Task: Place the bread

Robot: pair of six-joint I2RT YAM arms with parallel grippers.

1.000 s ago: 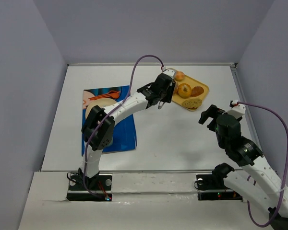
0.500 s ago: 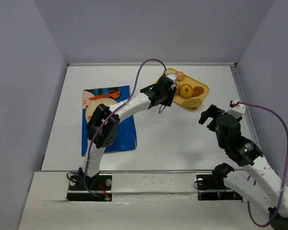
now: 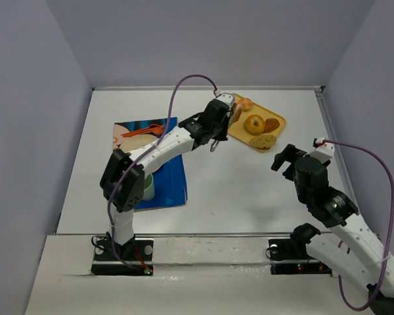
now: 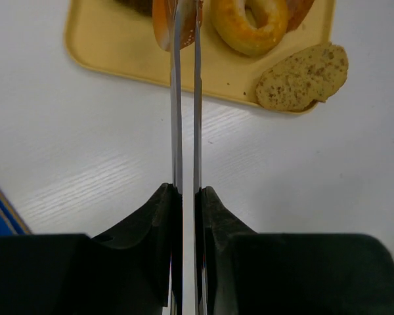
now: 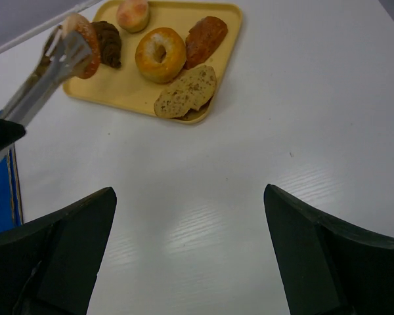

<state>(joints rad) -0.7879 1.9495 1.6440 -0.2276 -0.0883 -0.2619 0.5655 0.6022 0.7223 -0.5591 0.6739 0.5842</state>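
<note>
Since a second ago the left arm's elbow has swung left over the blue mat [image 3: 167, 177], and the tongs' [image 4: 176, 131] blades have closed. The left end effector [image 3: 213, 125] is pressed together around the tongs, whose tips pinch a round orange piece of bread [image 5: 79, 33] lifted above the left corner of the yellow tray [image 5: 118, 92]. The arm stretches forward and right from its base. The right end effector [image 3: 285, 157] hangs with its fingers spread above the bare tabletop [image 3: 249, 190], facing the tray.
</note>
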